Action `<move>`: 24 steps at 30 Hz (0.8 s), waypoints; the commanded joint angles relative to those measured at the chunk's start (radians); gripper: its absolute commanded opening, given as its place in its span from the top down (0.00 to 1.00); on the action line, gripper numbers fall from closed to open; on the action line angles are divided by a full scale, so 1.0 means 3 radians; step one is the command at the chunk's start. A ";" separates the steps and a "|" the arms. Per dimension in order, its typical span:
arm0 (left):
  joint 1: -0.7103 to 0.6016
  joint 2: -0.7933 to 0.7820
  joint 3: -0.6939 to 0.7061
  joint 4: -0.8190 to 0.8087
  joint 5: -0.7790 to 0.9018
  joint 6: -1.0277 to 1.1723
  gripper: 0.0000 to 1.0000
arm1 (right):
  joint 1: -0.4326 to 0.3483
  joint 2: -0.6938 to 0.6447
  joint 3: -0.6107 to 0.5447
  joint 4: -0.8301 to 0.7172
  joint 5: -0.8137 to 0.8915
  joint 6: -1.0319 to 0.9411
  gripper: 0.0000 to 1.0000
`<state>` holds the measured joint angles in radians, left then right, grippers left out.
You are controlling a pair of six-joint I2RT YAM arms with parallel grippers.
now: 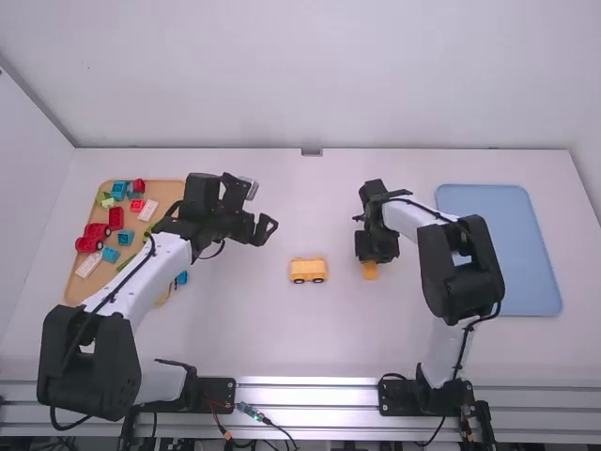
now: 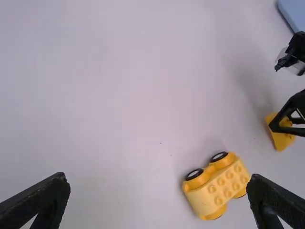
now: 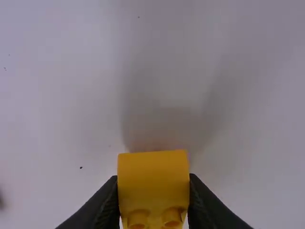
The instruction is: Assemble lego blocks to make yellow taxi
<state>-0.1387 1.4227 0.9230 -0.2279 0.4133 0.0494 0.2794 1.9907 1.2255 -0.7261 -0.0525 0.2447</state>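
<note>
Currently | right hand (image 1: 371, 261): gripping yellow block (image 3: 153, 176) | left hand (image 1: 262, 208): released, wide open

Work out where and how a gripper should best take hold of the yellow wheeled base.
Probably come straight down on the yellow wheeled base, with the jaws closing across its narrower width at mid-length, between the wheels. It stands on its wheels with its studs facing up, is longer than it is wide, and has nothing on top.
</note>
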 commanded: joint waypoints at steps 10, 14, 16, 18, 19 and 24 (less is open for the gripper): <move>-0.0018 -0.0056 0.0060 -0.0010 0.0007 -0.0001 0.01 | -0.0016 0.0012 -0.0215 0.0248 0.0106 0.0044 0.32; -0.0018 -0.0056 0.0060 -0.0012 0.0006 -0.0003 0.01 | -0.0016 0.0009 -0.0312 0.0375 0.0108 0.0168 0.45; -0.0019 -0.0056 0.0060 -0.0018 0.0008 -0.0001 0.01 | -0.0011 0.0000 -0.0376 0.0429 0.0163 0.0239 0.49; -0.0018 -0.0056 0.0060 -0.0020 0.0007 -0.0001 0.01 | 0.0005 0.0000 -0.0421 0.0411 0.0282 0.0393 0.57; -0.0018 -0.0056 0.0060 -0.0018 0.0007 -0.0003 0.01 | 0.0011 0.0000 -0.0431 0.0404 0.0280 0.0412 0.59; -0.0019 -0.0056 0.0060 -0.0012 0.0007 -0.0003 0.01 | 0.0012 0.0000 -0.0465 0.0398 0.0253 0.0464 0.61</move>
<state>-0.1387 1.4227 0.9230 -0.2283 0.4137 0.0494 0.2787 1.9709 1.1240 -0.5968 0.0158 0.3546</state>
